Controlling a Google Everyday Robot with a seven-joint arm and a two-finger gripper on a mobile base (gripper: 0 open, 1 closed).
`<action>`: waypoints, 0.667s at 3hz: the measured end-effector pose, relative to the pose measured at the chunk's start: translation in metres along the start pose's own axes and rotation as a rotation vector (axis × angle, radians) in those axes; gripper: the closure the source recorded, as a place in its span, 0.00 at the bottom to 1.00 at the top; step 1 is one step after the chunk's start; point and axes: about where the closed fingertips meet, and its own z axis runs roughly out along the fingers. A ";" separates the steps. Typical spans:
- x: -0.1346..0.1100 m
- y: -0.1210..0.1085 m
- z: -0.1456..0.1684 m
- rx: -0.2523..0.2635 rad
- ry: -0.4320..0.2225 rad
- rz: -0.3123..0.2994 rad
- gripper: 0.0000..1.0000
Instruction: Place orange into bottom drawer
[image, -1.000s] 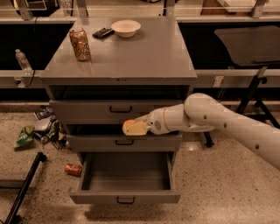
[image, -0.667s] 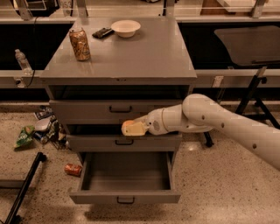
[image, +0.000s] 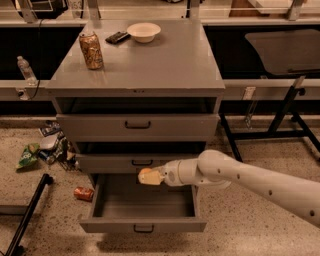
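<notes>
The claw (image: 146, 178) is closed round the one orange (image: 145, 172), held above the open bottom drawer (image: 142, 226), lowest of three. The bench (image: 150, 65) carries one soda can (image: 91, 50) and one bowl (image: 144, 32).

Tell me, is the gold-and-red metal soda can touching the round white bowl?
Apart. The camera view shows a dark packet between the gold-and-red soda can and the white bowl. The gripper hangs above the open bottom drawer.

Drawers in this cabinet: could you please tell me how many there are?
3: the top drawer, the middle drawer beneath it, and the bottom drawer, pulled out furthest, with the gripper above it.
</notes>
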 end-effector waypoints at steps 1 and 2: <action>0.062 -0.037 0.047 -0.003 0.028 0.088 1.00; 0.130 -0.078 0.106 0.015 0.077 0.231 1.00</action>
